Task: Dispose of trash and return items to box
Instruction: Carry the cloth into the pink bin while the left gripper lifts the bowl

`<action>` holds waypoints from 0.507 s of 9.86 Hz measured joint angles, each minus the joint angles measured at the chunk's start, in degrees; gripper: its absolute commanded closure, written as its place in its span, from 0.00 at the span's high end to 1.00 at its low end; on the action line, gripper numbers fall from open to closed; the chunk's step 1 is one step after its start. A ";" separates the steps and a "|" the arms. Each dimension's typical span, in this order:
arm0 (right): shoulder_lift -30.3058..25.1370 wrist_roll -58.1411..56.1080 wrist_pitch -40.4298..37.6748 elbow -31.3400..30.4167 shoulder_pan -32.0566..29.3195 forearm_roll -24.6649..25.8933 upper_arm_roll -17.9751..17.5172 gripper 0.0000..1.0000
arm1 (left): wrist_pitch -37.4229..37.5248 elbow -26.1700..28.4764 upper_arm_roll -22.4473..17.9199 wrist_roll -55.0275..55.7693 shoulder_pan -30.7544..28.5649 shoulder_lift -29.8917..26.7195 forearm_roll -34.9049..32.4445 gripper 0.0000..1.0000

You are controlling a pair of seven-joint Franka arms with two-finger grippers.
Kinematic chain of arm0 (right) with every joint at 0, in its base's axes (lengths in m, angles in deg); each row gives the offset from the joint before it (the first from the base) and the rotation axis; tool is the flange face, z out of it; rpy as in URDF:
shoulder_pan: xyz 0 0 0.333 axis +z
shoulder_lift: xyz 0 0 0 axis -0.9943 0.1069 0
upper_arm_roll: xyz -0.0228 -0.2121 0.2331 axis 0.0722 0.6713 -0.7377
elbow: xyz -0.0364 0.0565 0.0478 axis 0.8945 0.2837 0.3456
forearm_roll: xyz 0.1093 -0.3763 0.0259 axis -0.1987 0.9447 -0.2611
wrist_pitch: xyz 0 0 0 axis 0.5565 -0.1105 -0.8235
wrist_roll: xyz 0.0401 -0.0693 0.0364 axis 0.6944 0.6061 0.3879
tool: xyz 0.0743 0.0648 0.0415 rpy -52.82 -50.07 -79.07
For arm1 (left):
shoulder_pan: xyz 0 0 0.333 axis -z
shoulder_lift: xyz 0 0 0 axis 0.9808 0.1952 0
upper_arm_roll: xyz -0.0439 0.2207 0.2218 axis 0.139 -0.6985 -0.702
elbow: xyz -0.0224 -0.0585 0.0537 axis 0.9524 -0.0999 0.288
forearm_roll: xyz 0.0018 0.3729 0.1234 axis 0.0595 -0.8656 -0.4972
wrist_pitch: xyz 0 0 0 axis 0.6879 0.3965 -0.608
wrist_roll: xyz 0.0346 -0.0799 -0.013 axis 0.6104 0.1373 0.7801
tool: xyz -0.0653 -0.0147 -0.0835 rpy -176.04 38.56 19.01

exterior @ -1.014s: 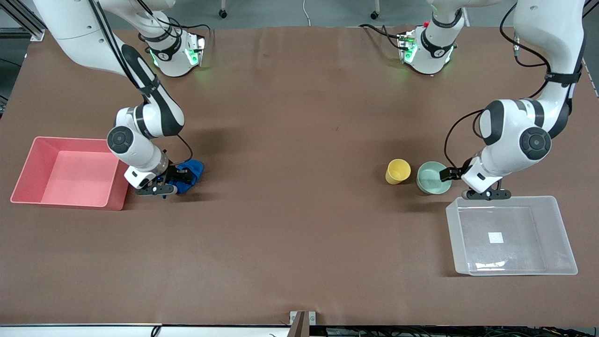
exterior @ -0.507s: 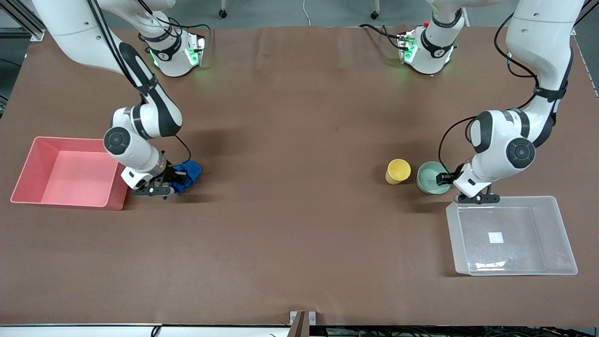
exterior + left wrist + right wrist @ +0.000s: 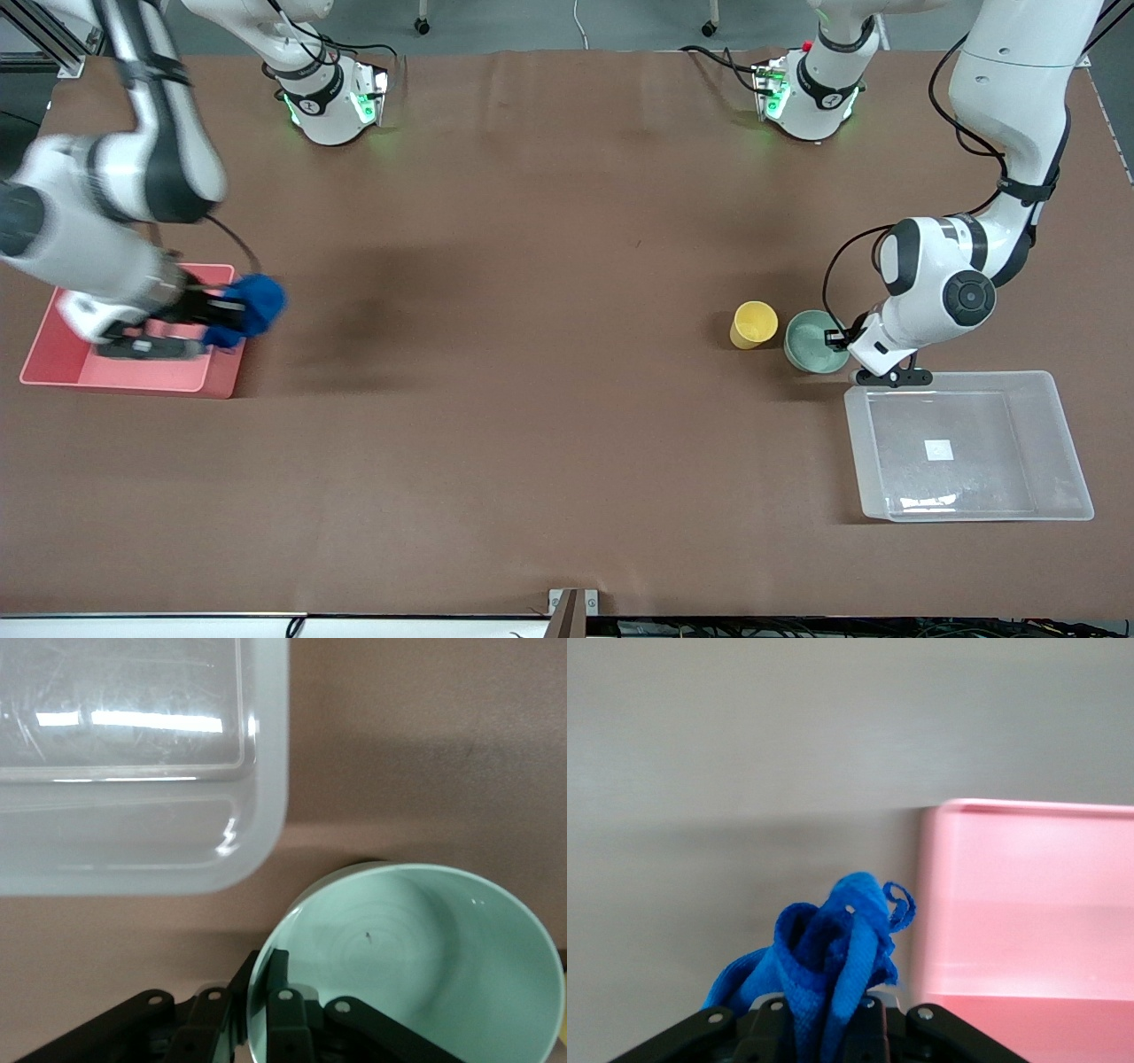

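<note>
The trash, a wrinkly blue wad (image 3: 248, 306), hangs in my right gripper (image 3: 213, 310), which is shut on it in the air over the pink bin's (image 3: 133, 379) end wall nearest the table's middle. The right wrist view shows the wad (image 3: 833, 966) between the jaws of the gripper (image 3: 824, 1017), with the bin (image 3: 1028, 895) beside it. My left gripper (image 3: 837, 339) is shut on the rim of the mint-green bowl (image 3: 808, 341), one finger inside and one outside (image 3: 282, 1010). The bowl (image 3: 416, 966) stands beside the yellow cup (image 3: 754, 323). The clear box (image 3: 966, 379) lies next to the bowl, nearer the front camera.
The box has a white sticker (image 3: 938, 449) on its base, and its rounded corner (image 3: 257, 842) is close to the bowl. The pink bin holds nothing I can see. Both arm bases stand along the table's back edge.
My right gripper lifted the blue wad off the table and carried it toward the pink bin. My left gripper came down and shut on the bowl's rim, and the bowl slid slightly toward the cup.
</note>
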 measured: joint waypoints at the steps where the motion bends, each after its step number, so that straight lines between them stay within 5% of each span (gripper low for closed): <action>1: -0.17 -9.95 1.45 -0.21 -0.66 0.01 6.07 0.02 | -0.02 -0.02 0.00 0.00 0.00 -0.05 0.00 0.04; 3: 2.08 -24.75 6.97 -1.64 -1.84 -0.02 15.09 0.03 | -0.02 -0.11 0.01 -0.21 -0.01 -0.29 0.00 0.00; 5: 7.20 -27.20 13.79 -3.44 -2.08 -0.02 16.73 0.06 | 0.44 -0.48 0.02 -1.64 -0.03 -1.52 0.00 0.00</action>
